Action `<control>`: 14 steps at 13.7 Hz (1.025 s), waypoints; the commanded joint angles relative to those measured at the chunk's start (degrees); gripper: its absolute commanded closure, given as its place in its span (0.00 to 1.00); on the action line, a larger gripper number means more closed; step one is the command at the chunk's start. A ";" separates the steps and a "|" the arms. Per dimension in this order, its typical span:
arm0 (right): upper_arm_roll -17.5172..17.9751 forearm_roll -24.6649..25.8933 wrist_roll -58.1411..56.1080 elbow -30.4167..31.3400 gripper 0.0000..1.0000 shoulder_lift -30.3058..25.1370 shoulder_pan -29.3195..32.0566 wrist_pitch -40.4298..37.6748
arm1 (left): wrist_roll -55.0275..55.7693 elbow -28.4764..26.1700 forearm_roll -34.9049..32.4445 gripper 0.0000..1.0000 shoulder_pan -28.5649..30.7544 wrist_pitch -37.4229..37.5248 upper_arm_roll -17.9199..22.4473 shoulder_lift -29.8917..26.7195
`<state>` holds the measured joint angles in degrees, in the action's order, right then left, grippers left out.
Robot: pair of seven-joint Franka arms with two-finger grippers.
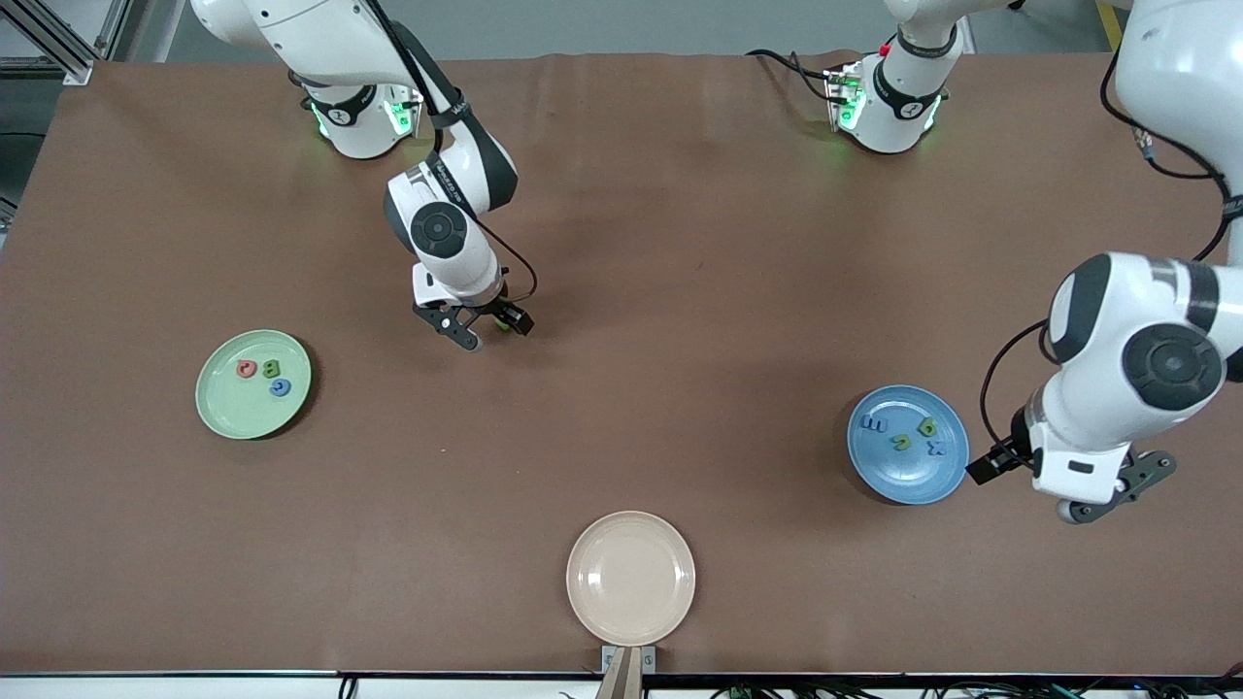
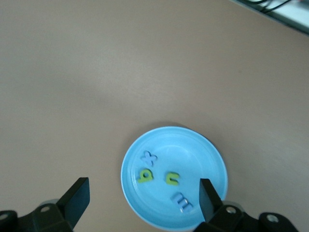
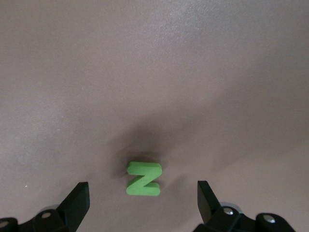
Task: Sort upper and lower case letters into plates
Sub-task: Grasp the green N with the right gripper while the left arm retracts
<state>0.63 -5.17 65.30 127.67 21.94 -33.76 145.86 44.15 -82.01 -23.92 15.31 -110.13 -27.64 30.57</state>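
A green letter Z [image 3: 143,178] lies flat on the brown table, centred between the wide-open fingers of my right gripper [image 3: 142,205], which hangs just above it; in the front view the gripper [image 1: 470,340] nearly hides it. The pale green plate [image 1: 218,398] holds three letters, red [image 1: 247,369], green [image 1: 271,368] and blue [image 1: 281,387]. The blue plate [image 1: 908,476] holds several letters: x [image 2: 148,158], b [image 2: 145,176], n [image 2: 172,179] and m [image 2: 182,202]. My left gripper [image 2: 142,200] is open and empty, up over the blue plate's [image 2: 193,154] rim; it also shows in the front view [image 1: 1078,507].
A cream-beige round plate [image 1: 631,578] with nothing on it sits at the table edge nearest the front camera, midway between the two arms' ends. The right arm's elbow [image 1: 442,228] hangs over the table near its base.
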 commanded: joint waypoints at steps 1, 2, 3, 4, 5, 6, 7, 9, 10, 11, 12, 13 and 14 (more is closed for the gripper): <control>-0.36 -0.46 0.62 0.74 0.04 0.73 -0.52 1.79 | -7.20 -1.22 4.05 0.00 1.74 2.46 -0.31 -5.86; -0.36 -0.46 0.62 0.74 0.09 0.91 -0.61 1.79 | -10.19 -1.14 5.28 0.00 1.83 4.21 -0.31 -7.62; -0.36 -0.46 0.62 0.74 0.13 1.00 -1.13 1.71 | -13.44 -0.70 6.60 0.00 2.27 6.57 -0.31 -9.29; -0.36 -0.46 0.62 0.74 0.17 1.26 -1.40 1.70 | -15.56 -0.26 8.18 0.00 2.27 9.73 -0.31 -10.61; -0.36 -0.46 0.62 0.74 0.22 1.70 -1.40 1.88 | -17.15 0.79 9.58 0.00 2.27 12.63 -0.40 -11.49; -0.36 -0.46 0.62 0.74 0.26 2.14 -1.40 2.32 | -18.90 2.02 10.38 0.00 2.27 16.05 -0.31 -12.20; -0.36 -0.46 0.62 0.74 0.29 2.49 -1.40 3.28 | -20.49 2.81 10.65 0.00 2.27 18.61 -0.40 -12.81; -0.36 -0.46 0.62 0.74 0.36 3.02 -1.49 3.46 | -24.52 2.99 10.74 0.00 2.27 21.70 -0.40 -14.65; -0.36 -0.46 0.62 0.74 0.40 3.02 -1.49 3.46 | -25.94 2.91 10.92 0.00 2.18 21.89 -0.31 -15.80; -0.36 -0.46 0.53 0.74 0.45 3.02 -1.49 3.38 | -26.65 2.91 12.05 0.00 2.01 21.89 0.03 -16.68; -0.36 -0.46 0.53 0.74 0.49 3.02 -1.49 3.37 | -27.26 2.56 14.76 0.00 1.22 21.89 1.87 -18.86; -0.36 -0.46 0.53 0.74 0.54 3.02 -1.49 3.37 | -28.31 1.51 17.31 0.00 -1.22 22.24 5.71 -21.06; -0.36 -0.46 0.44 0.74 0.59 3.02 -1.40 3.37 | -29.72 0.28 19.86 0.00 -4.20 22.94 10.19 -22.73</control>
<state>0.59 -5.26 65.31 127.80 24.32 -34.70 148.55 17.49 -79.00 -8.30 15.11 -88.51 -24.12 12.63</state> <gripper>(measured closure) 0.498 0.000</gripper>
